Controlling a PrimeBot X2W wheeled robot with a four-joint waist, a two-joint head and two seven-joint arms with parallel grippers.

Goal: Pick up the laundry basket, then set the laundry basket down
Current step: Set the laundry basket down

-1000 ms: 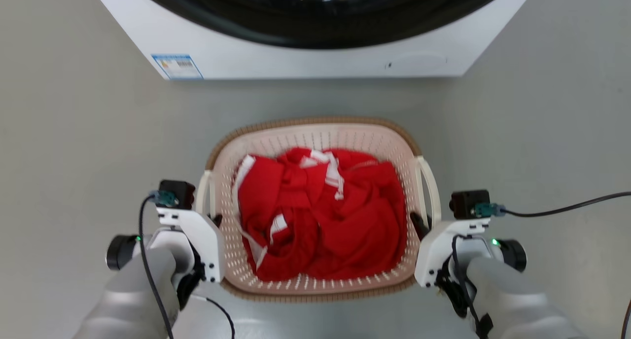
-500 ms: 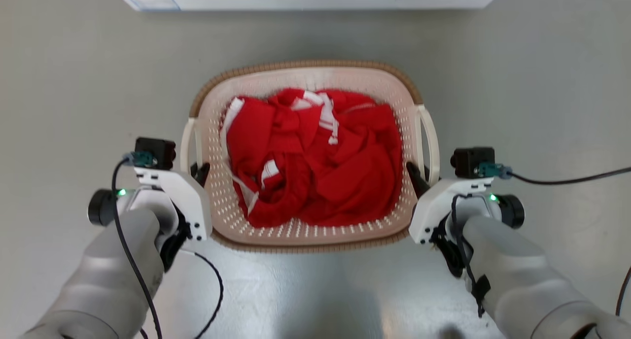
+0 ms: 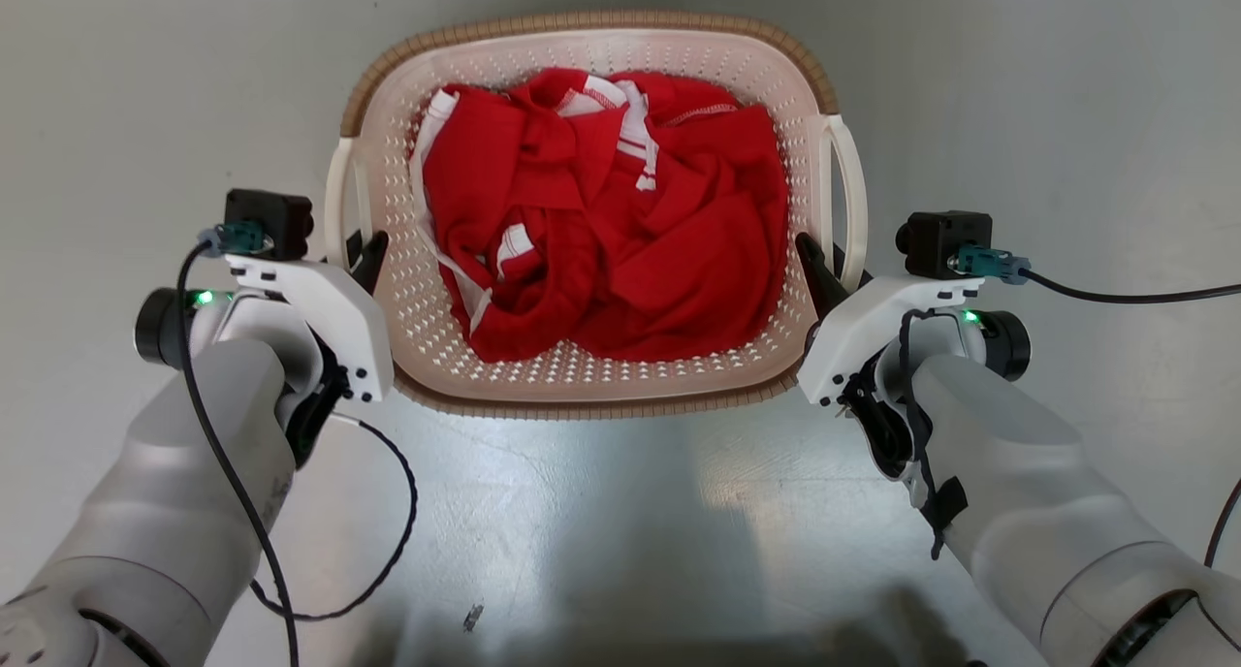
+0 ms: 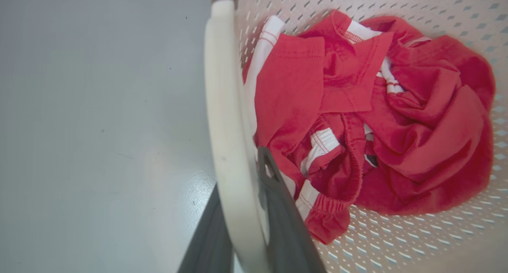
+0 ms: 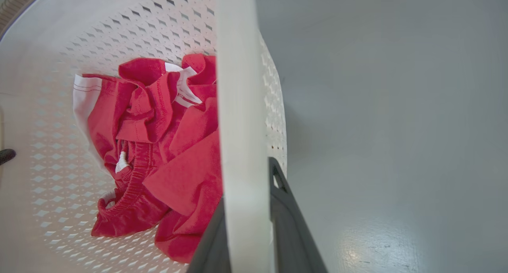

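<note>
The laundry basket [image 3: 601, 381], red clothes [image 3: 620, 221] inside, sits centred ahead over the floor [image 3: 620, 522], its long axis running left to right. The left end effector [image 3: 366, 252] is clenched on the left handle [image 3: 339, 197] and the right end effector [image 3: 812, 260] on the right handle [image 3: 855, 202], each at the near end

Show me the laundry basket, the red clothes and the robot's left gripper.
laundry basket [image 3: 582, 19]: head view, on its brown far rim.
red clothes [image 3: 669, 260]: head view, on the middle of the heap.
left gripper [image 3: 361, 258]: head view, between its fingertips, at the basket's side.
</note>
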